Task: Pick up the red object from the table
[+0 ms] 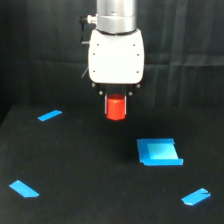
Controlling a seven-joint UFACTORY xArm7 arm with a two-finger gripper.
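One red object is hanging up off the black tabletop, just below the white gripper at about 12 o'clock, with the fingers squeezing tight on it, while a blue square patch is lying at about 4 o'clock.

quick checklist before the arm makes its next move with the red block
1. red object sits under the gripper: ok.
2. Finger contact on the block: cannot tell, fingers are barely visible.
3. Block lifted off the table: cannot tell from one view.
4. Block upright, not tilted: ok.
5. Blue square patch apart from the block: ok.
6. Blue tape strip on the exterior view's left, apart from the block: ok.
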